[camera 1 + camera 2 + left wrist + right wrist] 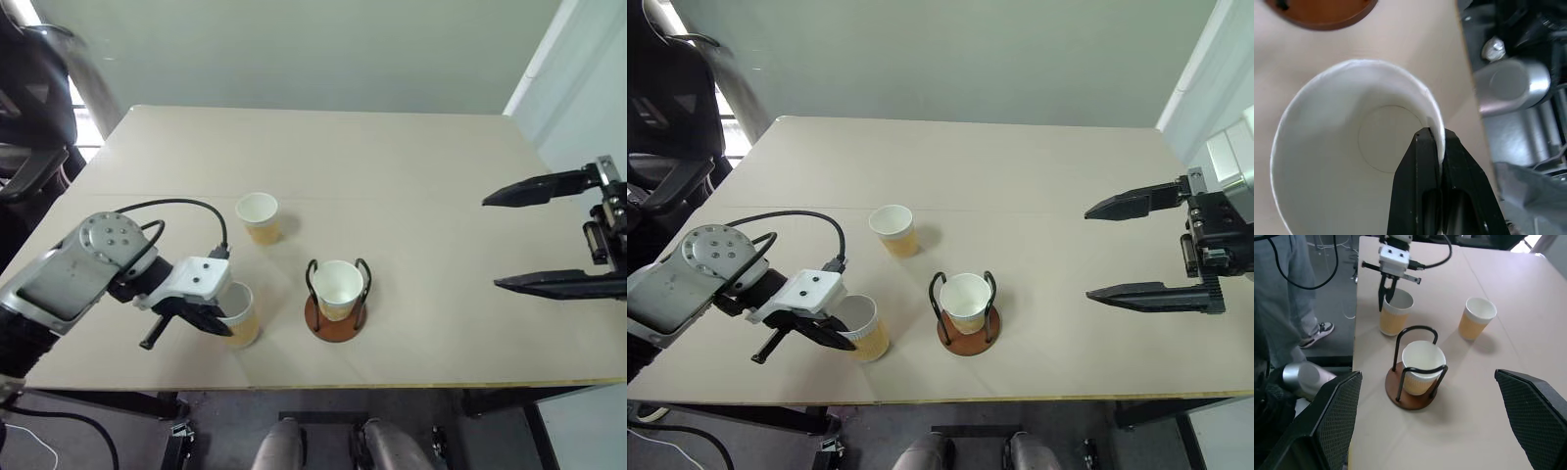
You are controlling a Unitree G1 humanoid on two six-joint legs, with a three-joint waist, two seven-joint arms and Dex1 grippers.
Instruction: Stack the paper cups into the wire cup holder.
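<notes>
My left gripper (223, 321) is shut on the rim of a tan paper cup (242, 318) that stands upright near the table's front edge; one finger (1418, 161) is inside the wall and the other outside. To its right stands the wire cup holder (319, 321), a brown disc with black loops, with a second paper cup (338, 287) sitting upright in it. A third paper cup (259, 215) stands loose behind both. My right gripper (495, 243) hovers wide open above the table's right side, pointing toward the holder with nothing between its fingers.
The beige table (411, 166) has open room at the back and right. Its front edge (411, 384) runs just in front of the held cup and the holder. A black chair (29, 108) stands at the left. A person's legs (1283, 284) stand beside the table.
</notes>
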